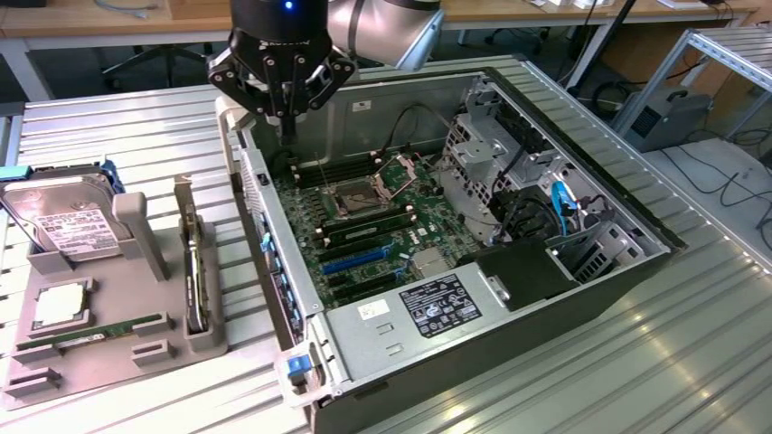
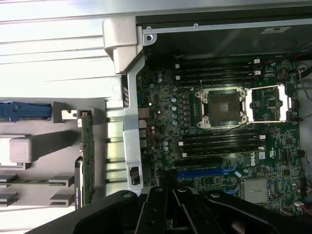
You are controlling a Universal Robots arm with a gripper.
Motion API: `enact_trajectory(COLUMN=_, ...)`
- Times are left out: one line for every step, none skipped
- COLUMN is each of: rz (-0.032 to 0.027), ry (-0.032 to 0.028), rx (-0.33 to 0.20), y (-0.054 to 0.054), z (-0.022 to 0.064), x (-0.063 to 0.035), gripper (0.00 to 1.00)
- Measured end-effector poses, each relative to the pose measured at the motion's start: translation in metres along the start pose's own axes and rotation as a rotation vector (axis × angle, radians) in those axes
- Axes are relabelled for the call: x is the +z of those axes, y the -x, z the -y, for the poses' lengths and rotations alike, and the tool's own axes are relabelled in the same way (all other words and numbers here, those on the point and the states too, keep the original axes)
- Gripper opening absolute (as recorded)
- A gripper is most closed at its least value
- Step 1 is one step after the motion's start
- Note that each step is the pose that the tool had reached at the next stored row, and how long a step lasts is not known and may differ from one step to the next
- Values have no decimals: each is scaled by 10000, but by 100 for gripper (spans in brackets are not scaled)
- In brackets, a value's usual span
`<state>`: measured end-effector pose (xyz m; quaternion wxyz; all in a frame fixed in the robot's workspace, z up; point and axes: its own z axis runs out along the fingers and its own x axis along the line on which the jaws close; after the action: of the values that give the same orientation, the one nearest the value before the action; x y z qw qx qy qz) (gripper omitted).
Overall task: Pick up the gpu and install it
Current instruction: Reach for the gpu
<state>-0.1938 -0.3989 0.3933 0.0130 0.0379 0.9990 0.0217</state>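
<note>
Two big items on the worktop (image 1: 121, 117): the open case (image 1: 399, 95) on its side, and a grey holder (image 1: 108, 362) just beside it on the exterior view's left.

- The board (image 1: 362, 226) faces up in the case and the air above it is free. The case's rear wall runs along the holder side.
- The holder carries a hard drive (image 1: 67, 226) at the far end and small parts in front.
- The gpu (image 1: 193, 271) stands on edge in the holder slot nearest the case, not picked up yet. In the wrist view it is the thin green edge (image 2: 87, 156).
- gpu long axis: roughly parallel to the rear wall, running toward and away from the exterior camera. The silvery bracket end is the far one.
- Jaws (image 1: 287, 117): fully closed, holding nothing. They hang over the board just inside the rear wall, and their tips meet in the wrist view (image 2: 170, 204).

Key relation: the gpu lies outside the case, to the exterior view's left of the jaws and nearer that camera, with the rear wall between them.

Clearance, as I judge it:
- Open from above.
- Tight sideways, with the case wall on one flank and the holder's grey upright on the other.
- The top edge is the only clean face.

The blue slot (image 1: 356, 259) on the board looks unoccupied.
</note>
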Motion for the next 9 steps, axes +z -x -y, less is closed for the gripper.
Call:
enact_trajectory(rz=0, ry=0, rx=0, y=-2, z=0, x=0, gripper=11)
enact_trajectory(rz=1, ry=1, rx=0, y=-5, z=0, x=0, gripper=11)
enact_trajectory(rz=1, ry=1, rx=0, y=-8, z=1, x=0, gripper=11)
enact_trajectory(rz=1, ry=0, rx=0, y=-11, z=1, x=0, gripper=11)
enact_trajectory(rz=1, ry=1, rx=0, y=-13, z=1, x=0, gripper=11)
enact_trajectory(rz=0, ry=0, rx=0, y=-16, z=1, x=0, gripper=11)
enact_trajectory(rz=0, ry=0, rx=0, y=-19, z=1, x=0, gripper=11)
enact_trajectory(rz=0, ry=0, rx=0, y=-21, z=2, x=-1, gripper=11)
enact_trajectory(rz=0, ry=1, rx=0, y=-25, z=2, x=0, gripper=11)
